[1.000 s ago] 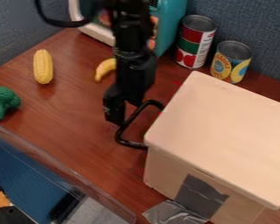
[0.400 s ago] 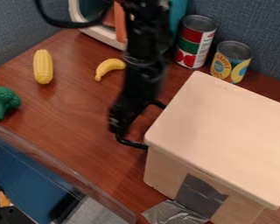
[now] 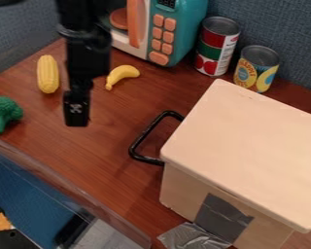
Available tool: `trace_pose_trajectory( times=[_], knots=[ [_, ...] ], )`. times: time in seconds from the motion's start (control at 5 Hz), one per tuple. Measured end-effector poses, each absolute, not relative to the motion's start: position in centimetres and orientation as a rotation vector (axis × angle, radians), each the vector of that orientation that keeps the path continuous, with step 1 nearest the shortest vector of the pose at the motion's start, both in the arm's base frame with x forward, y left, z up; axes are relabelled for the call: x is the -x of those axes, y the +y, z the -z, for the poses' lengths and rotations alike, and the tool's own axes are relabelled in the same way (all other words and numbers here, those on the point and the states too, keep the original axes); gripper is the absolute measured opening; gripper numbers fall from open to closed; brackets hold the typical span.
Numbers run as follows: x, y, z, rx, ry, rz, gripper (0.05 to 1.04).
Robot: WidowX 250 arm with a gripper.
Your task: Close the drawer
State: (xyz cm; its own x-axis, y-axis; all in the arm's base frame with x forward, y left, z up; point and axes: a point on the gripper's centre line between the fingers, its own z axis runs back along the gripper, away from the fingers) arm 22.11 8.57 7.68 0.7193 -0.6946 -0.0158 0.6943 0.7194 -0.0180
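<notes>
Swung clear of the black drawer handle (image 3: 145, 133), the end effector (image 3: 76, 119), open or closed I cannot tell, hangs apart, presumably because the closing push is done.

Gripper (image 3: 76, 118) above table (image 3: 109, 138), between toy corn (image 3: 47, 74) and black handle (image 3: 140, 141), touching neither; pale drawer box (image 3: 249, 141) looks shut, handle-side face hard to see

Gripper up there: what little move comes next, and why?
Probably lift gently away: the black handle sits right at the box's edge, no drawer poking out, so it looks closed, and the gripper hangs apart from the handle.
</notes>
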Motion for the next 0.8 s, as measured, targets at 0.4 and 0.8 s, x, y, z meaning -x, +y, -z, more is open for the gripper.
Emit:
trace_pose_trajectory(
  times=[0.4, 0.8],
  knots=[
    [-18.7, 10.3, -12.3, -0.071, -0.047, 0.322, 0.999],
    [-17.7, 9.7, -14.8, -0.181, -0.075, 0.138, 0.999]
  ],
)
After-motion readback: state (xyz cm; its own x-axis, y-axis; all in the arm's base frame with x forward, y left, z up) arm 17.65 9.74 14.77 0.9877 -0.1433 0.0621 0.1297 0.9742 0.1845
